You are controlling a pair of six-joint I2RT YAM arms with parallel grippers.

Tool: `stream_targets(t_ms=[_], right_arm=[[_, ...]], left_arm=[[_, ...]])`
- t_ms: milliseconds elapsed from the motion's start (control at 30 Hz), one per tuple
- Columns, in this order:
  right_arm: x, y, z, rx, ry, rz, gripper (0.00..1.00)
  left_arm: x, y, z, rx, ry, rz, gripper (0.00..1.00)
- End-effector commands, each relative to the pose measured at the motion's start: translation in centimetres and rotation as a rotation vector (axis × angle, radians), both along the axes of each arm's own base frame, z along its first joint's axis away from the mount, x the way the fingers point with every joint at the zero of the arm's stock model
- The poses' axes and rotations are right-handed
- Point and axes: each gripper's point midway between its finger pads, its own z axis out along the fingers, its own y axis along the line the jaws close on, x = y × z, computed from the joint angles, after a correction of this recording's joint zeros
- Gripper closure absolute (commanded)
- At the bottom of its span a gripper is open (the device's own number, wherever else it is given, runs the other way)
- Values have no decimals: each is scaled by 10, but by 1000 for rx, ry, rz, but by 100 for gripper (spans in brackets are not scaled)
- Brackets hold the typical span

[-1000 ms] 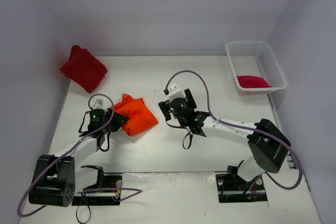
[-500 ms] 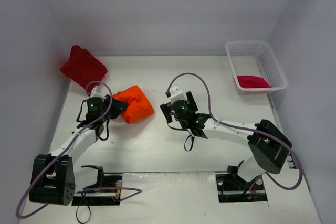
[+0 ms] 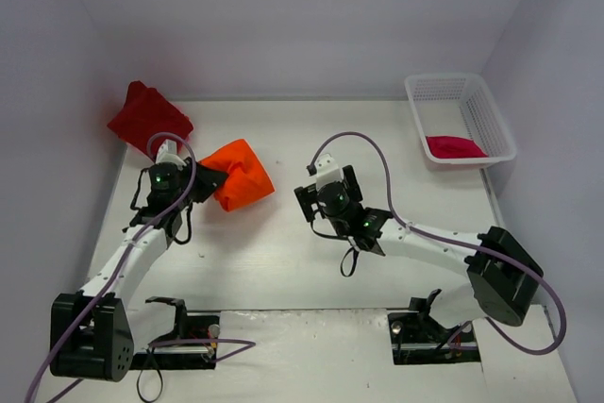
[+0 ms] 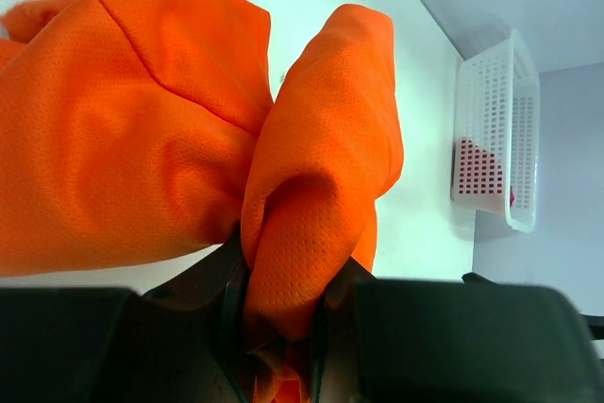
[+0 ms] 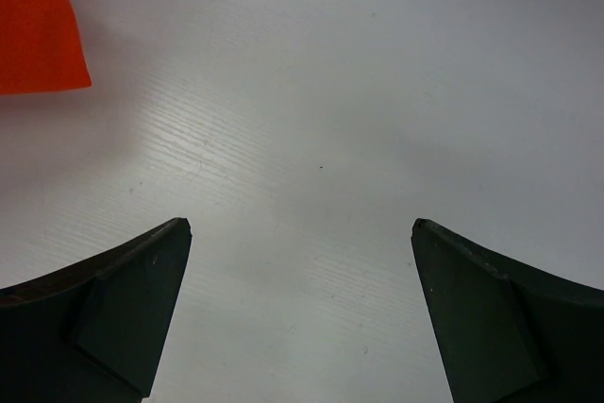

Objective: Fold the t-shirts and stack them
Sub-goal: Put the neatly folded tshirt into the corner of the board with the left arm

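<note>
The bright orange t-shirt [image 3: 240,173] hangs bunched from my left gripper [image 3: 202,182], which is shut on a fold of it; the left wrist view shows the cloth [image 4: 170,139] pinched between the jaws. The dark red t-shirt [image 3: 148,121] lies folded at the far left of the table. The crimson-pink t-shirt [image 3: 454,146] lies inside the white mesh basket [image 3: 491,120] at the far right. My right gripper [image 3: 316,197] is open and empty over the bare table [image 5: 302,139], right of the orange shirt, whose corner shows in the right wrist view [image 5: 38,25].
The basket also shows in the left wrist view [image 4: 491,129]. White walls close the table on the left, back and right. Purple cables loop above both arms.
My left gripper has carried the orange t-shirt back, toward the dark red one. My right gripper has shifted slightly right and toward the near edge.
</note>
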Motion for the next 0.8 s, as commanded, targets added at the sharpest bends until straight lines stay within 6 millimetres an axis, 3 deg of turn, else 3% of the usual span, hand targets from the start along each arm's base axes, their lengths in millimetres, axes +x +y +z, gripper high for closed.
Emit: stream_targets(t_ms=[0,200,233,467,767], right_arm=[[4,1,29,99,-66,-20,0],[-2,0,37,136,-74,-14,0],[-2,-1,36,138,-71,-15,0],[-9,-7,36,165,-69,-16,0],[-20,-22,49,196,-93,-23,0]], left_arm=[[14,4,57,16,-153,10,100],[18,10,80,44,-188,30,100],[21,10,91,48,-210,31,100],[28,15,126,77,-257,42,100],[38,32,144,119,-280,101,100]])
